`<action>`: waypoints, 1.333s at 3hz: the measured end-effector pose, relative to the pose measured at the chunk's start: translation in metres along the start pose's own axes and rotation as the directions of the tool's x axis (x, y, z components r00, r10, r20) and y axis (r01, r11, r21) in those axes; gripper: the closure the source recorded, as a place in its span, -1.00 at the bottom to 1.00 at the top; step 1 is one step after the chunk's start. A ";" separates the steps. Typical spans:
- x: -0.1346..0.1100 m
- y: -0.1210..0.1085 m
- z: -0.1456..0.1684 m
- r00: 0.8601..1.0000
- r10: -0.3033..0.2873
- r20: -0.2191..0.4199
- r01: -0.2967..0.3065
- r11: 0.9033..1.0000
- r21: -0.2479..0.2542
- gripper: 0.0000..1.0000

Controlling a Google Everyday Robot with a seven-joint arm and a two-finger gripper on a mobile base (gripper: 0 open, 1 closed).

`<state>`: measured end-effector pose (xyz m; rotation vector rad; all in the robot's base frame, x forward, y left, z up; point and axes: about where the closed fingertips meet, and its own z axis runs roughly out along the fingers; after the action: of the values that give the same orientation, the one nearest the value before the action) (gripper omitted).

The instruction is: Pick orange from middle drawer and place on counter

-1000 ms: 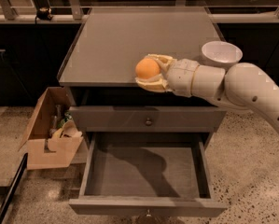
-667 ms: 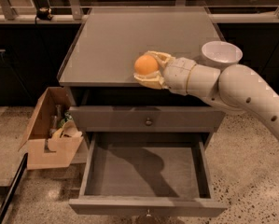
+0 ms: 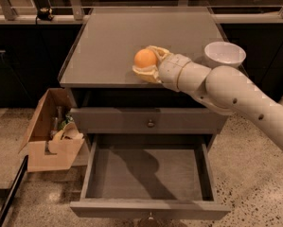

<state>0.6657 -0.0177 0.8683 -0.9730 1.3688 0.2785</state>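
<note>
The orange (image 3: 145,58) is round and smooth and sits between my gripper's pale fingers (image 3: 149,74). My gripper (image 3: 147,63) is shut on it, over the front part of the grey counter (image 3: 117,37), close above its surface. My white arm reaches in from the right. The middle drawer (image 3: 148,174) is pulled open below, with a flat dark-grey bottom and nothing in it. Its small knob shows at the bottom edge.
A white bowl (image 3: 225,54) stands on the counter's right edge, just behind my arm. A shut drawer front with a knob (image 3: 151,123) sits above the open drawer. An open cardboard box (image 3: 53,134) with items stands on the speckled floor at the left.
My gripper has moved the orange a little further back over the counter's front part. The drawer and bowl have not moved.
</note>
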 end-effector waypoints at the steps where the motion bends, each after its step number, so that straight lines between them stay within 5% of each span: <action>1: 0.010 -0.022 0.016 0.999 0.008 -0.054 -0.004 0.997 0.072 1.00; 4: 0.038 -0.063 0.054 0.991 0.017 -0.132 -0.007 0.997 0.077 1.00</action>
<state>0.7551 -0.0302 0.8546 -0.9333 1.4958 0.1719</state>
